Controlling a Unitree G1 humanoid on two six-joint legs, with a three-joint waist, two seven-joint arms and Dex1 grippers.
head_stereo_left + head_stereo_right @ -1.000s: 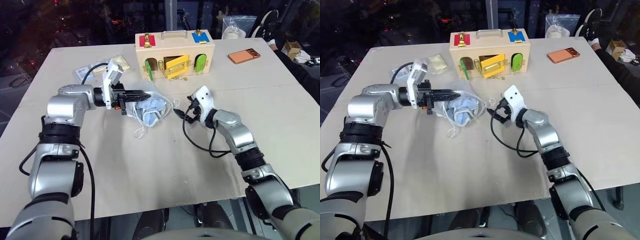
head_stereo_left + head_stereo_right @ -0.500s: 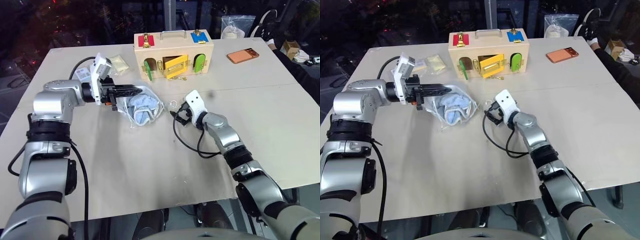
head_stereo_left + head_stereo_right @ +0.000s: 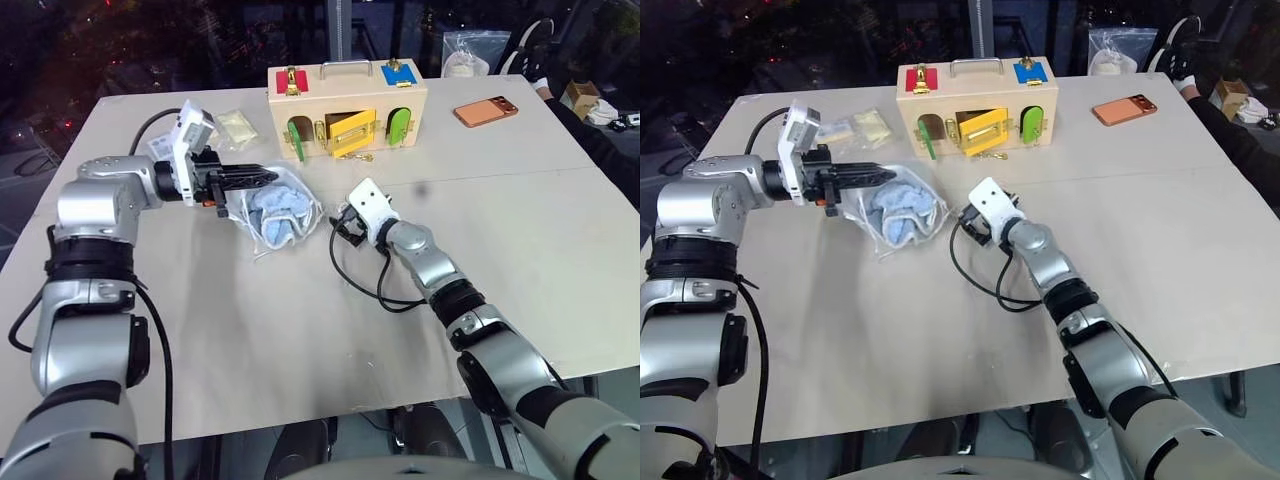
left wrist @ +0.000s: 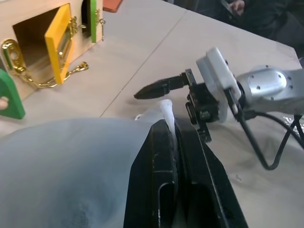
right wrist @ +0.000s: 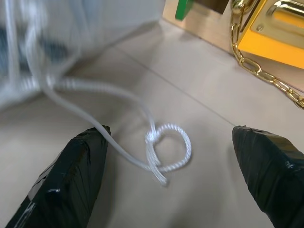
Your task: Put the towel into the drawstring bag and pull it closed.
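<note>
The light blue towel (image 3: 272, 205) sits inside the translucent white drawstring bag (image 3: 240, 210), which hangs partly lifted off the table. My left gripper (image 3: 270, 176) is shut on the bag's upper rim, with white fabric pinched between its fingers (image 4: 164, 142). My right gripper (image 3: 338, 222) is open, low over the table just right of the bag and pointing at it. In the right wrist view the bag's white cord runs out to a knotted loop (image 5: 166, 145) lying on the table between the open fingers (image 5: 80, 175), touching neither.
A wooden latch box (image 3: 345, 100) with a yellow door and gold chain stands behind the bag. An orange phone (image 3: 488, 111) lies at the back right and plastic packets (image 3: 235, 124) at the back left. A black cable (image 3: 380, 290) hangs in a loop from my right arm.
My right gripper has rolled and moved left and forward, closer to the bag and its cord. The left gripper has carried the bag's rim slightly left and up.
</note>
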